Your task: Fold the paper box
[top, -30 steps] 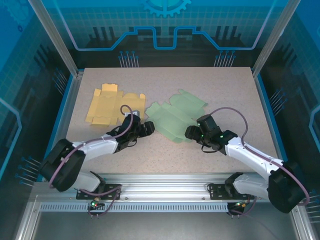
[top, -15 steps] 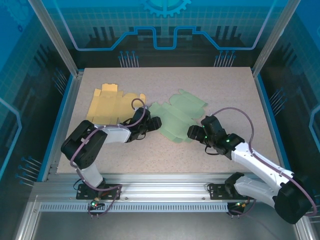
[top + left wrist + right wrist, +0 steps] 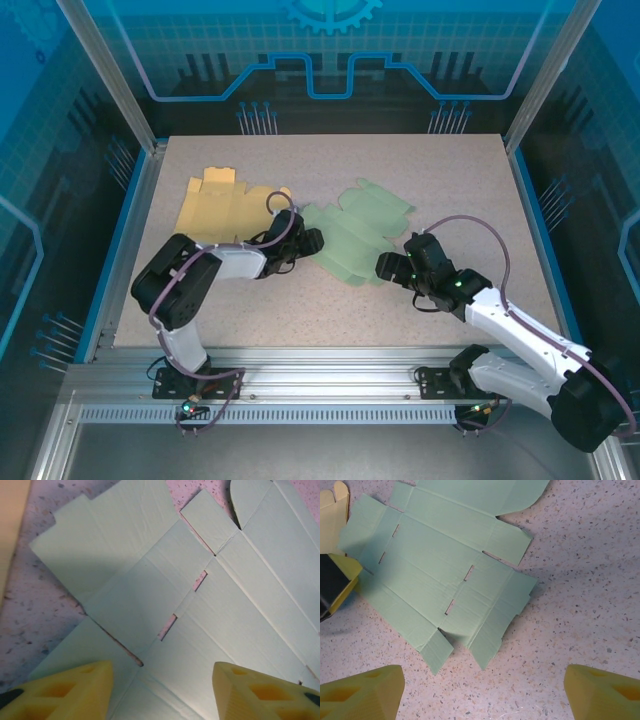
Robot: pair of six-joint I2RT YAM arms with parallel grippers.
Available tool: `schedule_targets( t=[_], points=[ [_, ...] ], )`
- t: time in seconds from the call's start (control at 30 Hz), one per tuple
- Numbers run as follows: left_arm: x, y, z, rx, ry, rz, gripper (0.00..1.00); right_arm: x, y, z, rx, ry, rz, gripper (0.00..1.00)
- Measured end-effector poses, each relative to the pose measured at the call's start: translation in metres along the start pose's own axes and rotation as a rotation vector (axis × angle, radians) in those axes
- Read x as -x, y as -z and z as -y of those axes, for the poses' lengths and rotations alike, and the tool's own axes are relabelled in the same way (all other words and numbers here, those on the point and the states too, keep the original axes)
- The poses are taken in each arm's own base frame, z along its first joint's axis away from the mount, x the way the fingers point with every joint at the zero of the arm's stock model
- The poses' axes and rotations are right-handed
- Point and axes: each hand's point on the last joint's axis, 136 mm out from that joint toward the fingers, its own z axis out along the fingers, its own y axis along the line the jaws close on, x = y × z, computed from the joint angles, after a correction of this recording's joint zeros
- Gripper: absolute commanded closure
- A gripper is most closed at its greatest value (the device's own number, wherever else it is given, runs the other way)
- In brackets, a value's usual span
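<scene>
In the top view, the green paper box (image 3: 355, 232) lies as a flat, unfolded blank near the middle of the worktop (image 3: 450, 170). A yellow blank (image 3: 222, 208) lies beside it towards the left edge. The left gripper (image 3: 308, 243) sits at the green sheet's left edge and the right gripper (image 3: 388, 266) at its near right corner. They flank it, probably so that one can steady the sheet while the other raises a flap.

In the left wrist view, the fingers (image 3: 70, 692) stand partly apart above the creased panels and slots. The sheet lies flat beneath them and nothing is pinched between them. Whether they touch the paper I cannot tell.

In the right wrist view, the right gripper's jaws stand wide apart over bare speckled worktop, just short of the box's near flaps, and hold nothing. That position looks like a line-up on the near edge. Every panel lies flat, so I judge that no fold has begun.
</scene>
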Motion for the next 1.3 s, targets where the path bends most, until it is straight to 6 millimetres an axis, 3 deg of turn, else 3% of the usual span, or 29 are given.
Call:
schedule_targets(
  t=[0.17,0.3,0.47,0.67,1.13,1.3],
  points=[
    [0.019,0.024,-0.001,0.029,-0.016,0.059,0.34,0.0,0.0,0.0,-0.001,0.011,0.0,0.12],
    [0.032,0.035,-0.017,0.058,0.01,0.099,0.34,0.0,0.0,0.0,-0.001,0.023,0.0,0.03],
    [0.028,0.028,-0.038,0.102,0.033,0.076,0.38,-0.001,0.0,-0.001,0.001,0.035,-0.001,0.0],
    [0.004,0.007,-0.048,0.105,0.036,-0.013,0.41,-0.002,0.0,-0.001,-0.002,0.039,-0.004,0.0],
    [0.011,-0.006,-0.033,0.021,0.069,-0.012,0.56,-0.005,-0.002,0.004,-0.031,0.046,-0.011,0.0],
    [0.006,-0.01,-0.012,-0.08,0.067,-0.037,0.64,-0.006,-0.005,0.005,-0.041,0.048,-0.019,0.0]
  ],
)
